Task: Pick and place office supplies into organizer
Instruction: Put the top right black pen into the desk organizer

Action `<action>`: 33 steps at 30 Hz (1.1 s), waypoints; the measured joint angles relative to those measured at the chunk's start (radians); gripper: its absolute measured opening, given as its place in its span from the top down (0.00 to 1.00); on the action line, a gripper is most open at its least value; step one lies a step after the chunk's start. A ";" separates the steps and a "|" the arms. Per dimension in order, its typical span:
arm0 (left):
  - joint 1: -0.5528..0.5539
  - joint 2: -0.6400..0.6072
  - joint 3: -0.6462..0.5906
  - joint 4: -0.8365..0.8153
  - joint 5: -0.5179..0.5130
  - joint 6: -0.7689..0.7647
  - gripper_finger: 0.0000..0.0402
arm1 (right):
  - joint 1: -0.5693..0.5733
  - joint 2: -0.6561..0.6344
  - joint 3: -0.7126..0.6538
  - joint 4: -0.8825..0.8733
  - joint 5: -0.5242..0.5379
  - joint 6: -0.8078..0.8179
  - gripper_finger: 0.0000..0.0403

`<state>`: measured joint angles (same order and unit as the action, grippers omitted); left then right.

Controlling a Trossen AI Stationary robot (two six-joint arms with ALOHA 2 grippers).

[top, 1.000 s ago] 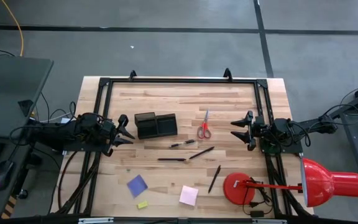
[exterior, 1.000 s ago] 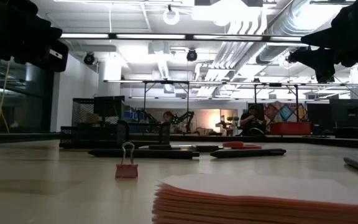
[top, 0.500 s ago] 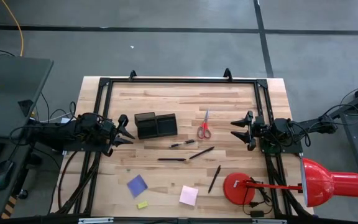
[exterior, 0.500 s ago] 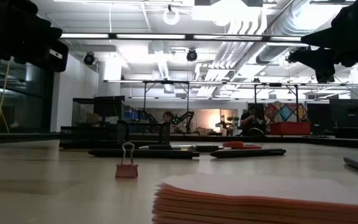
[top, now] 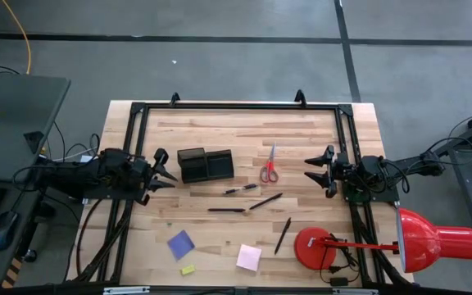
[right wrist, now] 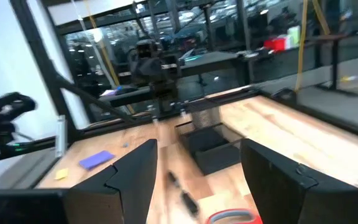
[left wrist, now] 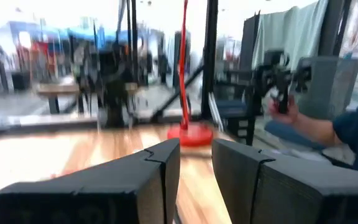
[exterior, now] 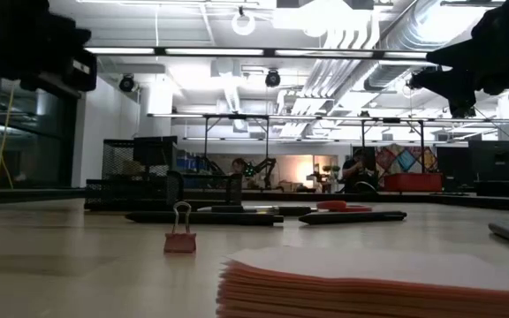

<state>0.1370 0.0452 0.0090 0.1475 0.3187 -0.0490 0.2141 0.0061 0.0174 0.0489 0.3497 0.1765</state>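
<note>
Nothing on the surface has shifted since the earlier frame; only the left claw (top: 162,170) has risen slightly. It hovers just beside the organizer, its fingers (left wrist: 148,180) close together with a narrow gap and nothing between them.

The black organizer (top: 205,164) stands left of the surface's centre, its compartments empty as far as the high view shows. Near the front edge lie the blue-purple note pad (top: 181,243), the small yellow piece (top: 188,270) and the pink note pad (top: 249,257). Several dark pens (top: 228,210) lie scattered in the middle of the surface, one more (top: 283,234) nearer the front. The red-handled scissors (top: 269,166) lie toward the back, right of the organizer.

The right claw (top: 316,171) hangs at the right edge, spread wide and empty. The red lamp base (top: 316,246) sits at the front right corner.
</note>
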 joint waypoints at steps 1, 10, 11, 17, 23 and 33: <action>0.000 0.000 0.000 0.010 0.000 -0.001 0.79 | 0.000 0.000 0.000 -0.001 0.003 -0.001 0.45; 0.000 0.000 0.000 -0.006 -0.003 -0.029 0.79 | 0.000 0.001 0.000 0.010 0.045 0.018 0.45; 0.000 0.001 0.000 -0.006 -0.014 -0.030 0.79 | 0.000 0.001 0.000 0.023 0.060 0.049 0.45; 0.000 0.000 0.000 0.061 -0.087 -0.040 0.79 | 0.000 0.001 0.000 0.048 0.181 0.154 0.45; 0.000 0.000 0.000 0.119 -0.112 -0.033 0.79 | 0.000 0.001 0.000 0.046 0.159 0.158 0.45; 0.000 0.001 0.000 0.137 -0.155 -0.034 0.79 | 0.000 0.014 0.000 0.002 0.295 0.258 0.45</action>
<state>0.1370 0.0460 0.0090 0.2840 0.1636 -0.0830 0.2138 0.0200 0.0174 0.0508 0.6442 0.4349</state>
